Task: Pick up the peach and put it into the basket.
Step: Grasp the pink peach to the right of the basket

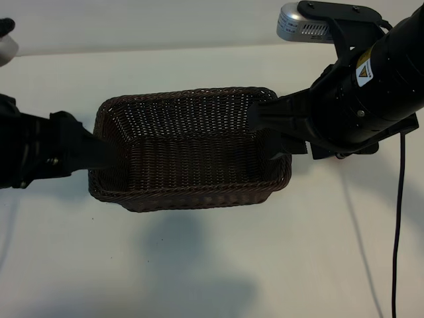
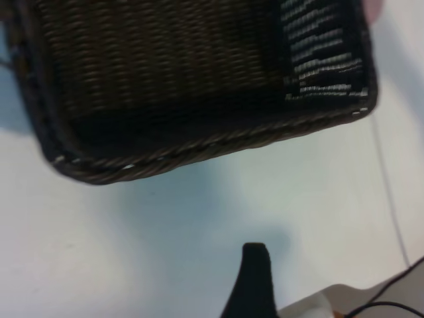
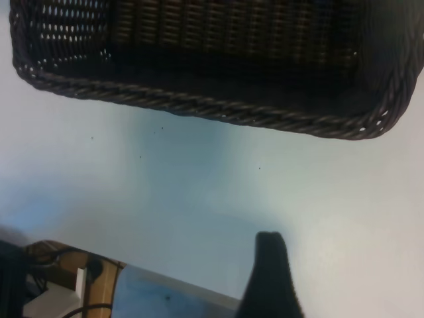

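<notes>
The dark brown wicker basket [image 1: 189, 195] sits mid-table with nothing showing inside. My left gripper [image 1: 99, 152] reaches its left end, fingers spread, nothing between them. Open as well, my right gripper [image 1: 268, 129] hangs over the basket's right rim and holds nothing. Each wrist view shows a single dark finger, one [image 2: 255, 278] from the left and one [image 3: 270, 271] from the right, over bare table with the basket rim [image 2: 199, 149] [image 3: 218, 109] ahead. A pale pink sliver [image 2: 375, 9] beyond the basket's far corner looks like the peach. In the exterior view the peach is hidden.
The white table [image 1: 199, 265] runs wide in front of the basket. A black cable [image 1: 397, 218] hangs down at the right. The right arm's grey camera housing [image 1: 301, 25] sits above the basket's far right corner. The table edge [image 3: 179, 288] appears in the right wrist view.
</notes>
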You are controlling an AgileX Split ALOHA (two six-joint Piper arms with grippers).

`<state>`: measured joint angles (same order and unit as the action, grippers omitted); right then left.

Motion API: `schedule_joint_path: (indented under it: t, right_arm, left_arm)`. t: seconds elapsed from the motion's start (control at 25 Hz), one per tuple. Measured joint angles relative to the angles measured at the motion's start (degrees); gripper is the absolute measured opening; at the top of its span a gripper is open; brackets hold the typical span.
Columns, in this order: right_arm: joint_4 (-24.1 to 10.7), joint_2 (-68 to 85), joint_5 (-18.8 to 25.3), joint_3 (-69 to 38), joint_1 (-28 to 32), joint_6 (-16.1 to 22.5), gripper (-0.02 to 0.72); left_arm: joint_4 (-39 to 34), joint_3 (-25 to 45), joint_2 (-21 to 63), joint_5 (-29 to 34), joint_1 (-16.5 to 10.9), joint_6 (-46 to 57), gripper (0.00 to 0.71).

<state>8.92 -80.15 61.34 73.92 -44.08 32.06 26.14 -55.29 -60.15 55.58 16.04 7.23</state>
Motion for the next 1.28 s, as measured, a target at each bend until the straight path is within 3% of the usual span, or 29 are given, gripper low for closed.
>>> schedule_joint_path:
  t: [0.24,0.6,1.04,1.28]
  right_arm:
    - [0.0,0.0,0.0,0.0,0.0,0.0,0.533]
    - [0.0,0.0,0.0,0.0,0.0,0.0,0.533]
    - [0.0,0.0,0.0,0.0,0.0,0.0,0.533]
    - [0.0,0.0,0.0,0.0,0.0,0.0,0.533]
  left_arm:
    - [-2.1,0.2,0.0,0.0,0.5,2.4,0.593]
    - [-1.5,5.0,-0.5,-6.1,6.5,7.4,0.593]
    - [1.5,5.3,-0.5,-9.5,7.1,9.7,0.593]
    - [1.9,5.3,-0.5,-9.3,9.0,10.5,0.59]
